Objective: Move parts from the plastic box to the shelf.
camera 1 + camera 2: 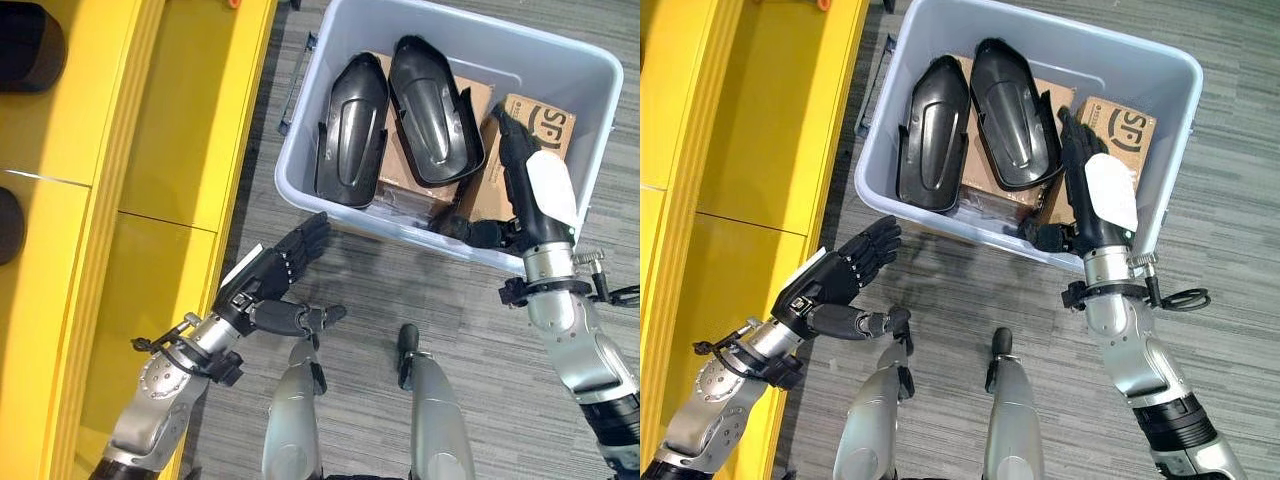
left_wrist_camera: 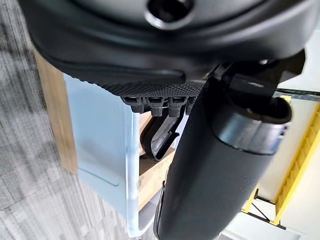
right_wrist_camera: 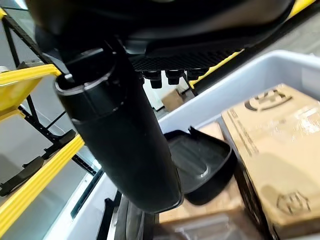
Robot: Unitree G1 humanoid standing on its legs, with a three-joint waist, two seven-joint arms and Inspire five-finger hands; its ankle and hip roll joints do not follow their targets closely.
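A pale blue-grey plastic box [image 1: 300, 140] stands on a brown cardboard box and holds two black moulded parts [image 1: 350, 125] [image 1: 435, 100] lying side by side on brown cardboard boxes [image 1: 535, 125]. My right hand [image 1: 525, 175] reaches over the box's near rim, fingers straight, above a cardboard box just right of the right-hand part [image 3: 200, 162]. My left hand [image 1: 275, 275] hovers open over the carpet just outside the box's near left corner, holding nothing. The yellow shelf [image 1: 170, 120] runs along the left.
Dark round items [image 1: 30, 45] sit on the shelf's far left boards. Grey carpet [image 1: 400, 290] lies between the shelf and the box. The box wall [image 2: 100, 145] stands close in front of my left hand.
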